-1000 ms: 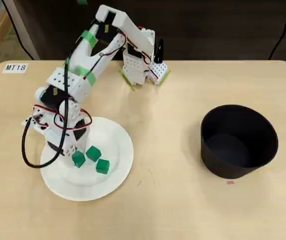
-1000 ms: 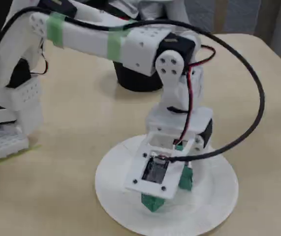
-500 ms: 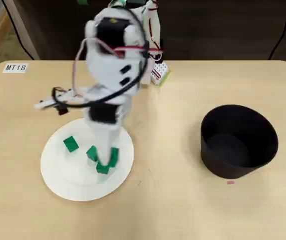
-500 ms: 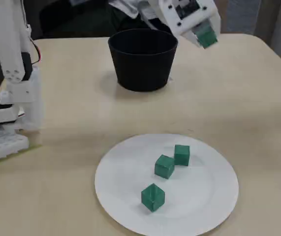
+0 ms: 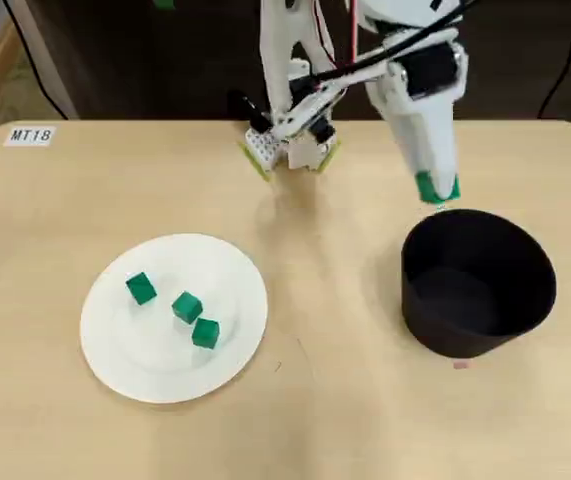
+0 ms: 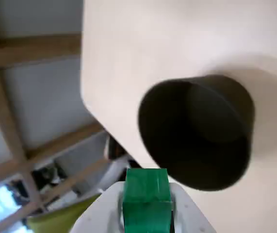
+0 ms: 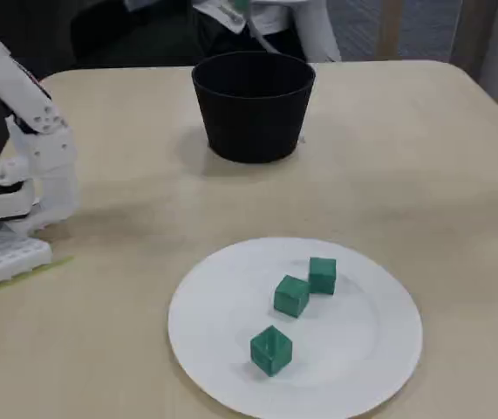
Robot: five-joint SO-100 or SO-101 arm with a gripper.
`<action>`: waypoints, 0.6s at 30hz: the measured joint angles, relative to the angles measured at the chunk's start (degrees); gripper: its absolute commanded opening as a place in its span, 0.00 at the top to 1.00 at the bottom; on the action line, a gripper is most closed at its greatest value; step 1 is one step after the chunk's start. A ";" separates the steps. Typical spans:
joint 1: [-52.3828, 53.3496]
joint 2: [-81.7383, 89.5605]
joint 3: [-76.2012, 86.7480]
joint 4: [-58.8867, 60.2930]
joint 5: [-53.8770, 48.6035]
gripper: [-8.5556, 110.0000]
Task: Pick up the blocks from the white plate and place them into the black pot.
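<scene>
Claw swung potward, gripping block

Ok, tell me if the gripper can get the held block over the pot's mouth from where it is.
Probably yes: the gripper holds the block just beside the black pot rim, and nothing stands between.

Matt black pot; smooth white plate; wood-look table.

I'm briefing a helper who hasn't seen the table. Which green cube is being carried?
Start at the round matte black pot in the overhead view. Beside its rim hangs the white gripper, shut on a small green cube. The other three green cubes lie on the round white plate.
</scene>
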 measured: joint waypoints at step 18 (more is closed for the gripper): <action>-7.12 -16.17 -0.53 -6.86 -3.78 0.95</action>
